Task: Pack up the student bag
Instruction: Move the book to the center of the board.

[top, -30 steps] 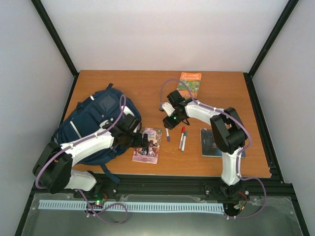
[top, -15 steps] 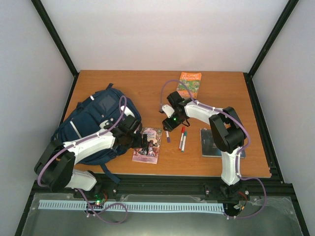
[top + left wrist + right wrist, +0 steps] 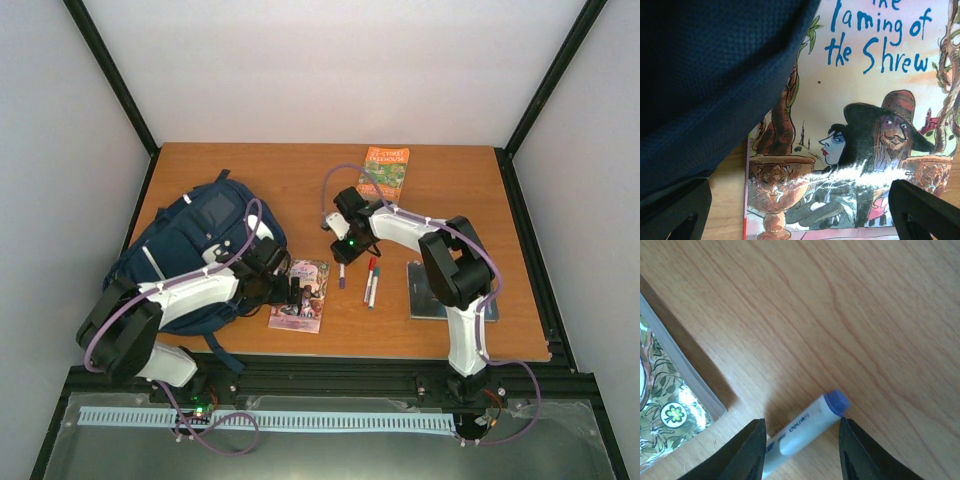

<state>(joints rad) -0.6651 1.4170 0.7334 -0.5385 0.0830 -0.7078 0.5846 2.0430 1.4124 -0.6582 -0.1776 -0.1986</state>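
A wooden table (image 3: 290,180) seen from above: the student bag (image 3: 185,250), navy blue, lies flat at the table's 9 o'clock side. At the bag's 4 o'clock edge the left gripper (image 3: 292,288) hangs low, fingers spread wide and holding nothing. In its wrist view the gripper (image 3: 800,220) looks down on a paperback, "The Taming of the Shrew" (image 3: 865,125), whose 10 o'clock corner is covered by bag fabric (image 3: 705,75). From above, that paperback (image 3: 300,298) touches the bag at its 3 o'clock. Near the table's centre the right gripper (image 3: 341,256) stands over a purple-capped marker (image 3: 341,276). In its wrist view the gripper (image 3: 801,450) has its fingers part-way apart astride the marker (image 3: 807,427), which lies on the wood; whether they pinch it cannot be told. Just beside, at 3 o'clock, lie a red-capped marker (image 3: 370,267) and a second marker (image 3: 373,292). A dark flat book (image 3: 425,290) sits at 4 o'clock and an orange book (image 3: 386,170) at 1 o'clock
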